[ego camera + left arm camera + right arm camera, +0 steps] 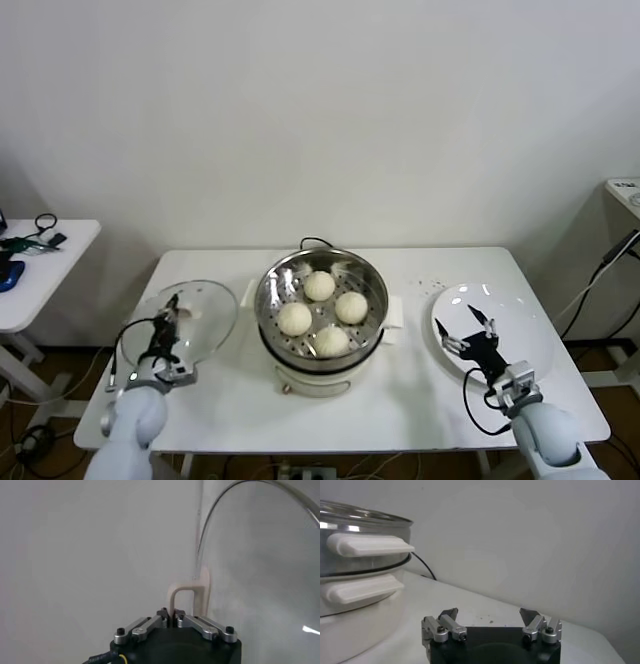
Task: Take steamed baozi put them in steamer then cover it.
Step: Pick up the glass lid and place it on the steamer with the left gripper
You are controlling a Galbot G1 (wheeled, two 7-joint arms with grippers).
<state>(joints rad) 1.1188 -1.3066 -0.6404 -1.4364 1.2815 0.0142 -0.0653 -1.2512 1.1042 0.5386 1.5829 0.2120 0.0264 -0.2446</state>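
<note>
A: What could go wrong from here?

B: The left end effector (171, 614) is pinched shut on the cream handle (190, 594) of the glass lid (190, 318), which sits to the left of the steamer (320, 315). It looks a narrow pinch on a thin handle, so I'd judge the lid could swing or slip out of the hold while it is carried across. If it comes in low, its metal rim could knock the steamer's edge.

A: And the other arm?

B: The right end effector (468, 330) has its fingers spread wide and holds nothing. It hovers over the white plate (520, 320), to the right of the steamer, well clear of the lid's likely path.

A: What's in the containers?

B: All four buns (320, 286) lie on the perforated tray inside the steamer, close together and below the rim. No buns are left on the plate. The steamer stands open on the bench (400, 410); only the covering remains.
</note>
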